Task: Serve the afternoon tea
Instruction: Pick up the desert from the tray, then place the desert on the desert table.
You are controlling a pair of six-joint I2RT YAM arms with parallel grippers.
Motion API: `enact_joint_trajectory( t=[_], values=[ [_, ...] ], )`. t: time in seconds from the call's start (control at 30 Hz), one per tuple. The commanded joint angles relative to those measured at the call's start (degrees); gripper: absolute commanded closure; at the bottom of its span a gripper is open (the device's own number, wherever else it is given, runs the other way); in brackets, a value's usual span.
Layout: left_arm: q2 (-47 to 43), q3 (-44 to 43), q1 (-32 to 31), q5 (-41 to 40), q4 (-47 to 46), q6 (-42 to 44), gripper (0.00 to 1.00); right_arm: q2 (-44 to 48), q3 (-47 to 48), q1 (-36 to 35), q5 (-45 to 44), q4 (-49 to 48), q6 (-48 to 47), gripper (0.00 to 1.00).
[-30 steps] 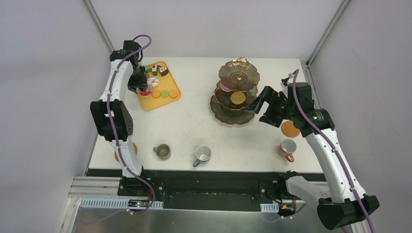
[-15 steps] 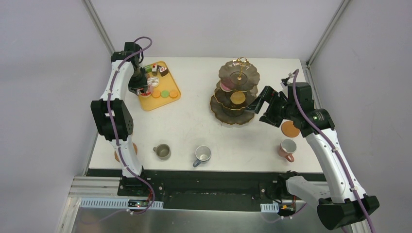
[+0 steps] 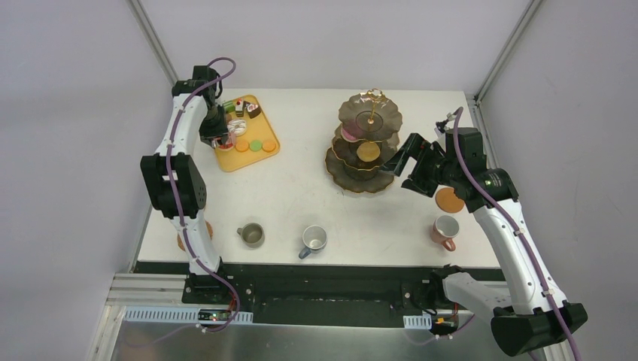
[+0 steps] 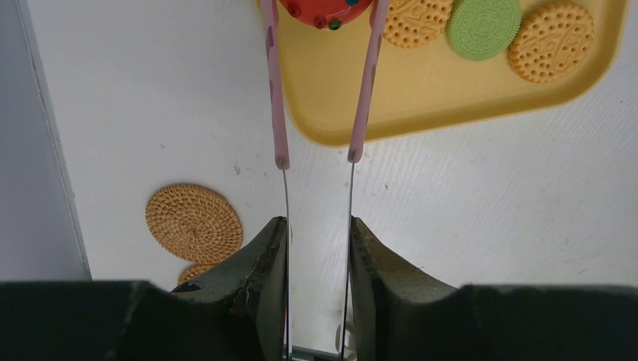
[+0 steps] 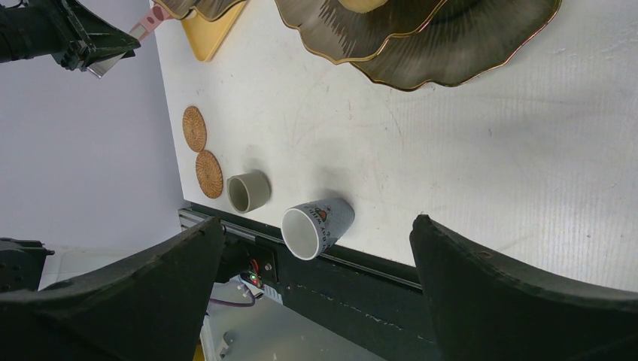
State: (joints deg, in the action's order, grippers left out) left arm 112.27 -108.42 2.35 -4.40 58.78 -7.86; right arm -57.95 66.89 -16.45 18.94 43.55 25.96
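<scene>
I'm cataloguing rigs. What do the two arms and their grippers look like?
The left arm and right arm have white links, black joint housings and a purple cable each; the right shows a small green light. The left gripper and right gripper have dark wedge-shaped fingers.

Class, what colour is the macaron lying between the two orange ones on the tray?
The middle macaron is green; the left wrist view shows it best.
</scene>
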Motion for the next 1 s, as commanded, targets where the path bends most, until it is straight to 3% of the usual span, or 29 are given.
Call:
enact_joint_trajectory(
  t=[0.0, 0.37, 0.53, 0.77, 0.97],
  values=[
    [-4.38, 0.67, 0.19, -0.03, 1.27, -0.36, 0.92, 0.12, 1.66, -0.25, 0.21, -1.02, -0.15, 0.01],
    [-17.42, 5.78, -2.17, -1.02, 3.53, -4.08, 0.95, 0.64, 1.44, -0.2, 0.89, -1.52, 0.05, 0.01],
    [-25.7, 9.42, -15.96, 1.23, 0.64, -5.35, 0.95, 1.05, 0.87, -0.26, 1.27, -2.39, 0.62, 0.01],
    [-36.5, 19.89, -30.28, 6.98, -8.67, -14.92, 0.94, 2.18, 0.72, -0.22, 0.18, -2.71, 0.55, 0.01],
    [-37.26, 21.17, -43.1, 1.92, -13.78, -20.01, 0.94, 2.55, 0.61, -0.31, 0.48, -2.95, 0.88, 0.01]
  ],
)
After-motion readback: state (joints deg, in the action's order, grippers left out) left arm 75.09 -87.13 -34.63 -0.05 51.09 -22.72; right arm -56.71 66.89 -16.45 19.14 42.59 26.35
